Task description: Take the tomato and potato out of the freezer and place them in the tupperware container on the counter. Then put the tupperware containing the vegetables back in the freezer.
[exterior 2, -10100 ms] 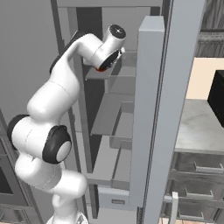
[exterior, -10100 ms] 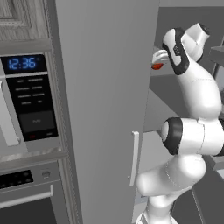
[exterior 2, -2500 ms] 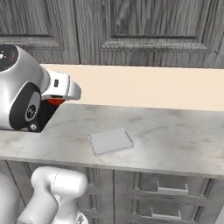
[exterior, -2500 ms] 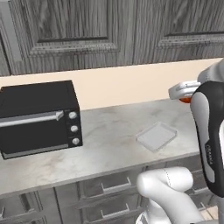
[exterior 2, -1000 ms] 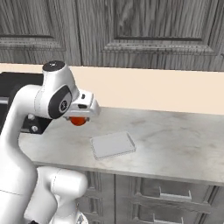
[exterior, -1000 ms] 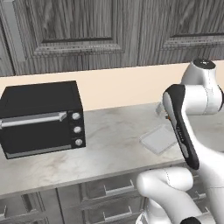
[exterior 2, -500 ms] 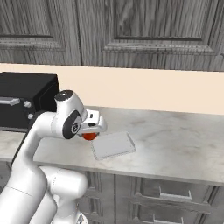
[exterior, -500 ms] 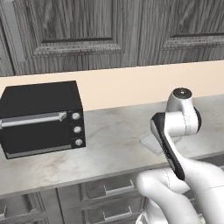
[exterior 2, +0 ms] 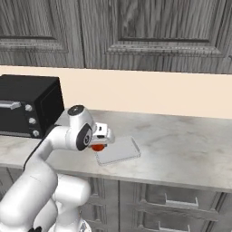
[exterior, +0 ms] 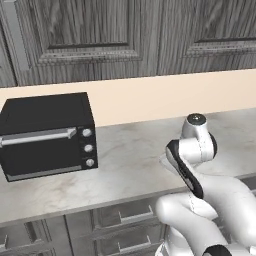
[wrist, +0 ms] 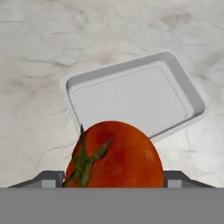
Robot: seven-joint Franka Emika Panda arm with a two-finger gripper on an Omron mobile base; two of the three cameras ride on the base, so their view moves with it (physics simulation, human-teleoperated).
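Translucent whitish tupperware container [wrist: 131, 98] lying bare inside on marbled bench [exterior 2: 190, 149]; red tomato [wrist: 114, 155] clasped in hand [exterior 2: 100, 140], hovering just beside container's near rim

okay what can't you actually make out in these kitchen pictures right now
- Tupperware container: in the left base view the arm covers nearly all of it.
- Tool: in the hand view the tomato hides where its fingers press; shut on the tomato.
- Toaster oven: the right base view's left edge cuts it off.
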